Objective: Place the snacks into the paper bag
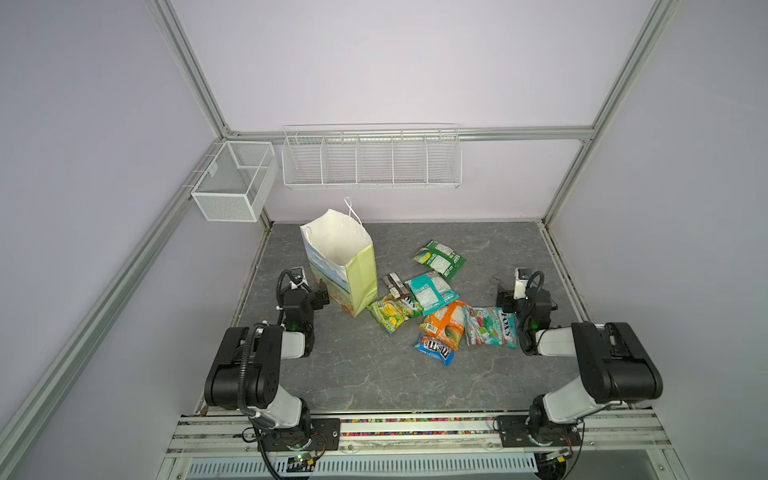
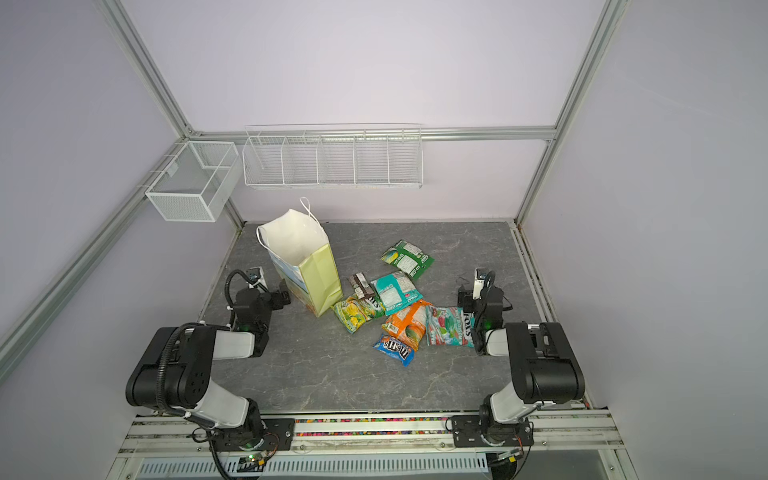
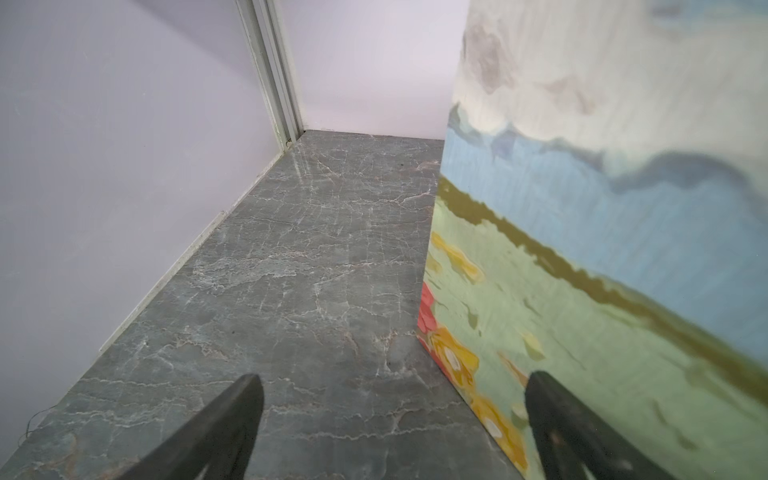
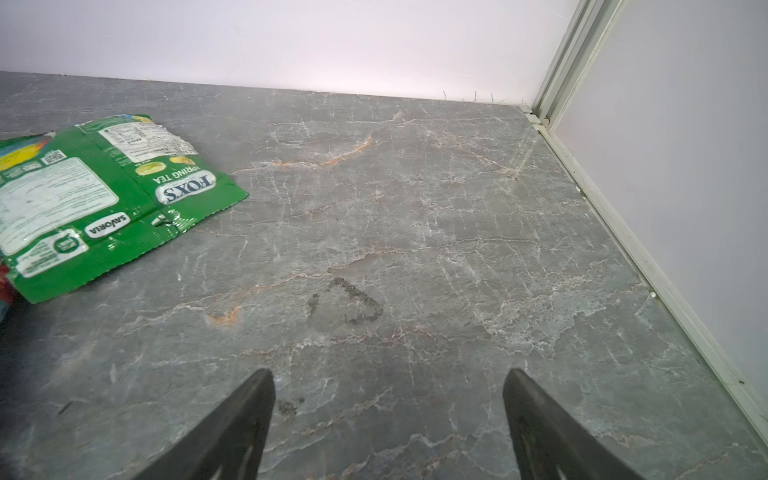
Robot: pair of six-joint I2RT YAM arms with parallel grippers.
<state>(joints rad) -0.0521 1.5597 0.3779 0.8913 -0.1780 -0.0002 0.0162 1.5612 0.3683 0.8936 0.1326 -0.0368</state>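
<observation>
Left claw [image 3: 392,375] (beside bag [image 3: 582,249]), right claw [image 4: 389,370]: agape, empty.

In both top views we look steeply down from high over the front edge at the whole table [image 1: 374,374]; they overlap almost entirely. Our left wrist view sits low, close beside the paper bag [image 3: 582,249], facing the back left corner. Our right wrist view, equally low, faces the back right corner, sharing the green packet [image 4: 104,199] with them.
</observation>
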